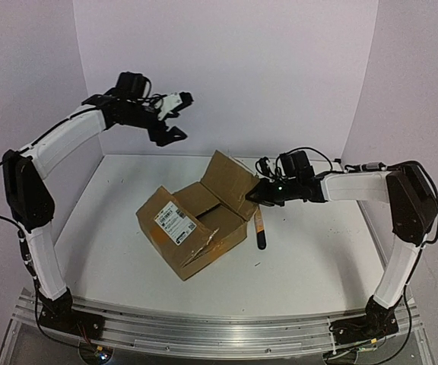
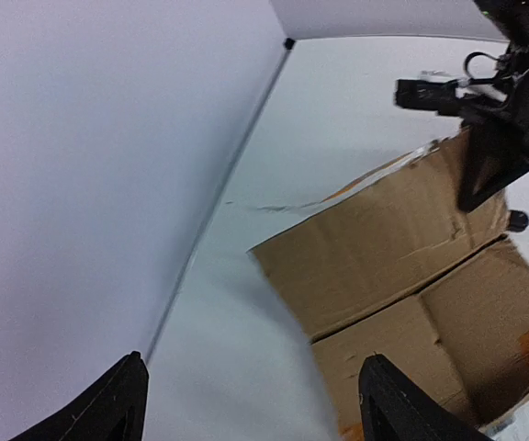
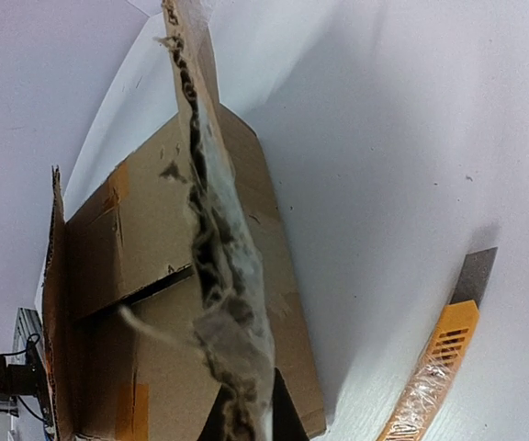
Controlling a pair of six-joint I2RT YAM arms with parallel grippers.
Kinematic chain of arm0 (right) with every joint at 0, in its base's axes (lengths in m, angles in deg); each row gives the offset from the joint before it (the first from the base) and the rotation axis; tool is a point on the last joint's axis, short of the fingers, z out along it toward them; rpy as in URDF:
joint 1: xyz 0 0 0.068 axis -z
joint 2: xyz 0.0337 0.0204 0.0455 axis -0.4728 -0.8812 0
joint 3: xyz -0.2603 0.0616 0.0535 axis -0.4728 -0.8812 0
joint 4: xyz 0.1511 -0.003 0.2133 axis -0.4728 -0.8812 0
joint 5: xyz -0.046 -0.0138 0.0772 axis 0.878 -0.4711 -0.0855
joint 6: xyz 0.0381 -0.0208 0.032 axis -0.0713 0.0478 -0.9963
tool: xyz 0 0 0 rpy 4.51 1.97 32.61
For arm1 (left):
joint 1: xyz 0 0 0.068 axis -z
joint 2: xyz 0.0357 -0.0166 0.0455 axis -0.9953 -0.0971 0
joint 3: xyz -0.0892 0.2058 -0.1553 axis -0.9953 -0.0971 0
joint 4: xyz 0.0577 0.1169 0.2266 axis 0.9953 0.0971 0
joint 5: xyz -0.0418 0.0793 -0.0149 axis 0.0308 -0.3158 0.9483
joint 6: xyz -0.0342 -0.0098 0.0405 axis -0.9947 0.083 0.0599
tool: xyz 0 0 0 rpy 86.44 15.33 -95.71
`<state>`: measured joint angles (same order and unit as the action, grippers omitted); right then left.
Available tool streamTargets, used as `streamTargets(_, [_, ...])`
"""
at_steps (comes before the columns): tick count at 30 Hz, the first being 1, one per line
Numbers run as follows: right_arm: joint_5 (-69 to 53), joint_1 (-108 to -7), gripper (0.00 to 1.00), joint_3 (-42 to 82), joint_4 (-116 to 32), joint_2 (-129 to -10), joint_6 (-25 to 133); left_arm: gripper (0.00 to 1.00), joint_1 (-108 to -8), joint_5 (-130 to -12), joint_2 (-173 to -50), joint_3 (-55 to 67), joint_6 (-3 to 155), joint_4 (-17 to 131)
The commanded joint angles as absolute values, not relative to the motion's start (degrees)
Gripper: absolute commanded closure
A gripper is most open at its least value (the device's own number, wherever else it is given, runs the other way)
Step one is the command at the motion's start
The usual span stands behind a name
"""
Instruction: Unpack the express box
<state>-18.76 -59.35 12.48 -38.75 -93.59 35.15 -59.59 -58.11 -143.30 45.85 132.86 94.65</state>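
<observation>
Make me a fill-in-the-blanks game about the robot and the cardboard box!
1. The right end effector pinches a raised ____ of the express box.
2. The left end effector, high in the air, is open and holds ____.
3. The box's shipping label is coloured ____.
Missing words: flap; nothing; white.

The express box (image 1: 204,239) is dull brown cardboard with a white paper label (image 1: 175,222). Its torn flap edge (image 3: 219,248) looks rough and fuzzy. The table (image 1: 318,258) is smooth.

Left claw (image 1: 179,114) agape, right claw (image 1: 257,193) clamped
</observation>
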Motion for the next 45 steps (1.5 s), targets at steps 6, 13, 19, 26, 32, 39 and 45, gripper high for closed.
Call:
streamTargets(6, [-18.82, -60.78, 0.99, 15.45, -39.26, -95.28, 37.05, 0.27, -48.49, -63.56, -155.85, 44.01, 124.77, 98.61])
streamTargets(13, [-17.72, -61.25, 0.99, 15.91, -39.07, -95.55, 36.98, 0.23, -46.28, -66.39, -157.67, 39.94, 128.25, 98.29])
streamTargets(19, [-14.99, -61.29, 0.99, 16.01, -38.65, -95.08, 37.21, 0.19, -45.23, -68.71, -156.05, 34.80, 133.16, 105.19])
streamTargets(26, [-13.50, -61.28, 0.99, 16.73, -38.68, -95.32, 37.44, 0.18, -45.90, -69.28, -151.64, 34.15, 139.82, 124.02])
streamTargets(32, [-8.49, -61.26, 0.99, 16.14, -39.11, -94.75, 36.60, 0.17, -47.33, -68.98, -149.45, 37.01, 138.52, 137.17])
streamTargets(39, [-9.41, -61.23, 0.99, 18.53, -39.21, -96.68, 37.64, 0.13, -48.46, -71.62, -140.35, 22.34, 129.51, 131.14])
streamTargets(45, [-13.04, -60.98, 0.99, 20.54, -38.98, -99.07, 38.87, 0.10, -48.58, -86.93, -124.77, 1.86, 129.12, 102.08])
